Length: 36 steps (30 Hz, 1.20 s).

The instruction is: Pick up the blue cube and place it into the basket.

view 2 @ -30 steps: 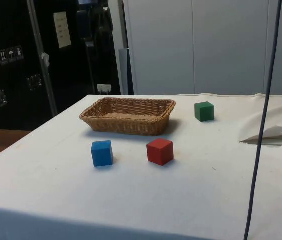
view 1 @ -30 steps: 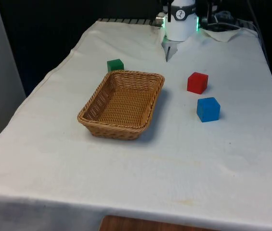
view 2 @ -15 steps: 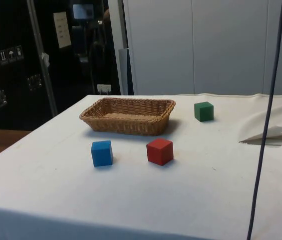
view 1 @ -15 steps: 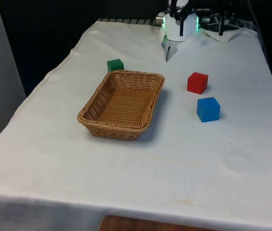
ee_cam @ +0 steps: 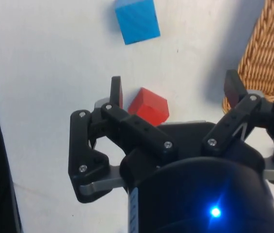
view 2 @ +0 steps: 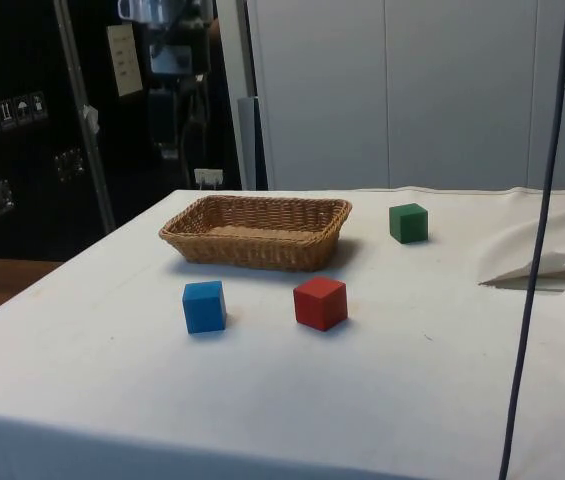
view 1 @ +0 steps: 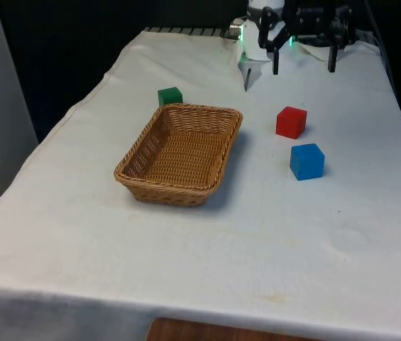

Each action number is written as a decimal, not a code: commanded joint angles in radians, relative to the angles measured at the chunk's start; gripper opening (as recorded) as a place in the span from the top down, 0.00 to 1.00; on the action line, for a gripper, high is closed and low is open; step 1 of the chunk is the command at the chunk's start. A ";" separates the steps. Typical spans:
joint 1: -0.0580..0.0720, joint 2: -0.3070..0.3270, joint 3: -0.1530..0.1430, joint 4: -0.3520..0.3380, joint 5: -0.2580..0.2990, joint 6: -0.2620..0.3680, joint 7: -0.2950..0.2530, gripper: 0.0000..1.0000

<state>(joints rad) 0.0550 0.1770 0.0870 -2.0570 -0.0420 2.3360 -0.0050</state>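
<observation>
White cloth covers the desk (view 1: 186, 234). From the front view's left: a green cube (view 1: 169, 96) behind the wicker basket (view 1: 180, 152), then a red cube (view 1: 291, 121) with the blue cube (view 1: 306, 160) just beside it, nearer the camera and well apart from the basket. High at the far end the claw (view 1: 304, 60) hangs released, fingers spread wide, its upper part cut off.

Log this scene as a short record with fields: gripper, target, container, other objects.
gripper: gripper open, holding nothing, high above the table's far end
target: blue cube on the cloth, outside the basket
container: basket holds nothing
other objects: red cube just beyond the blue cube; green cube behind the basket
surface: white cloth
</observation>
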 commanded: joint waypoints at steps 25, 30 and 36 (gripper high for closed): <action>-0.001 0.107 0.028 -0.051 0.026 0.180 -0.118 0.00; 0.000 0.121 0.030 -0.051 0.018 0.182 -0.115 0.00; 0.012 0.162 0.035 -0.070 -0.008 0.251 -0.104 0.00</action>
<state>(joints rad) 0.0600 0.3390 0.1290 -2.1260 -0.0410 2.5770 -0.1190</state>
